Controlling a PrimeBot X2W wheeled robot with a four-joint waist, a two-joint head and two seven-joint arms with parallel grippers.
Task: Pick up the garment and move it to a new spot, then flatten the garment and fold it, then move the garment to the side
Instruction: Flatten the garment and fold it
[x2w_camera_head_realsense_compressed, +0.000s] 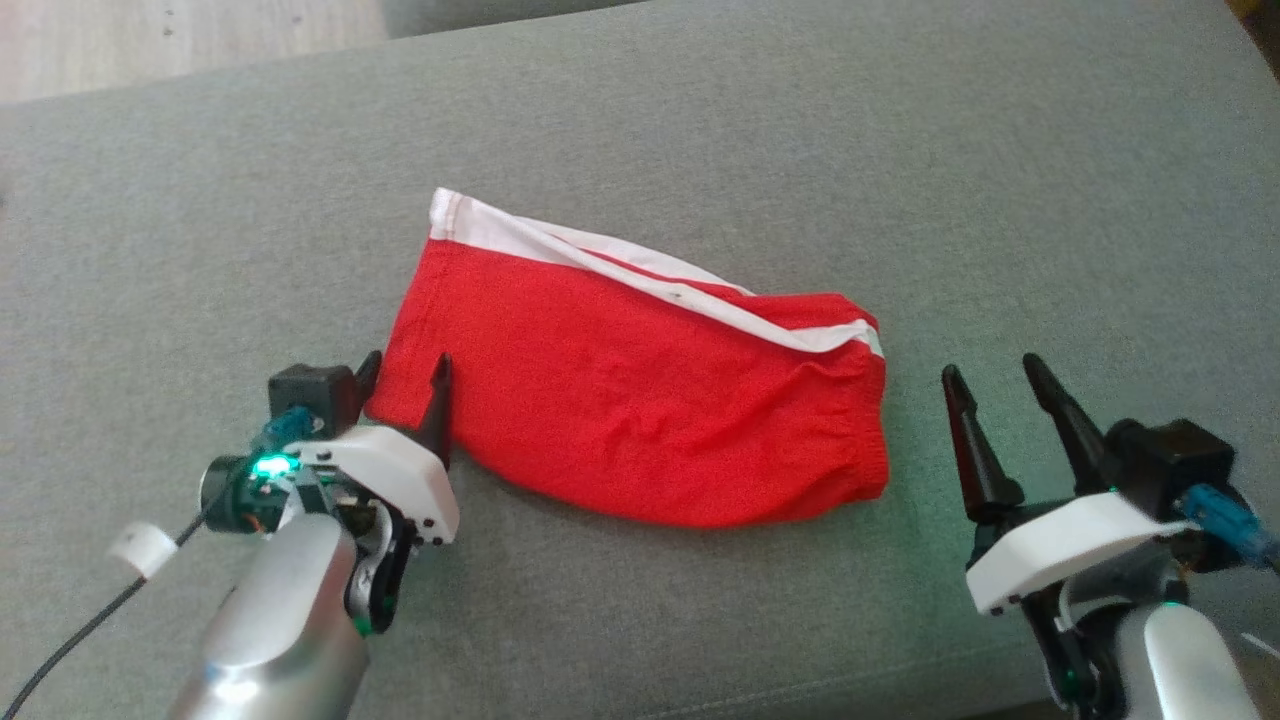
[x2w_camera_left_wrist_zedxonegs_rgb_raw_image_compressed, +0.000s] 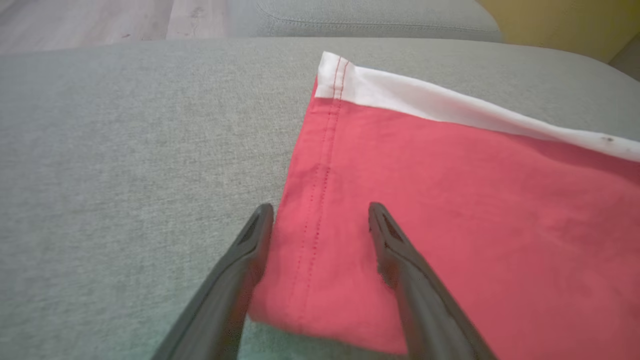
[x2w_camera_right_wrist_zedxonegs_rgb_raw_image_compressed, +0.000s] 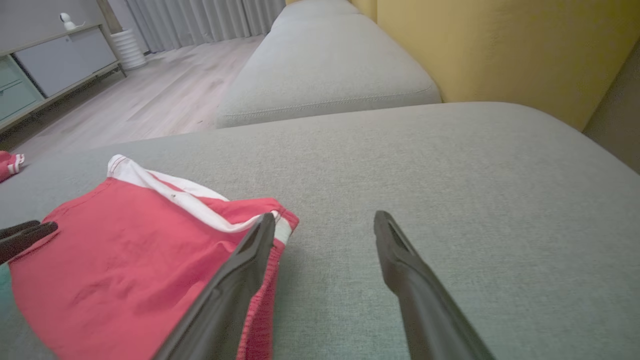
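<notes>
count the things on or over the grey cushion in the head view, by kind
red garment: 1
grippers: 2, left gripper and right gripper, both open
total: 3

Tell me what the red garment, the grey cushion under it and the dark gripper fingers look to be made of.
Garment: thin soft cloth, possibly a cotton blend, matte. It shows a stitched hem, a gathered waistband and soft wrinkles.
Cushion: coarse woven upholstery fabric, matte, with a flecked grey weave.
Fingers: probably hard plastic, dark with a slight sheen, in a smooth moulded taper.
</notes>
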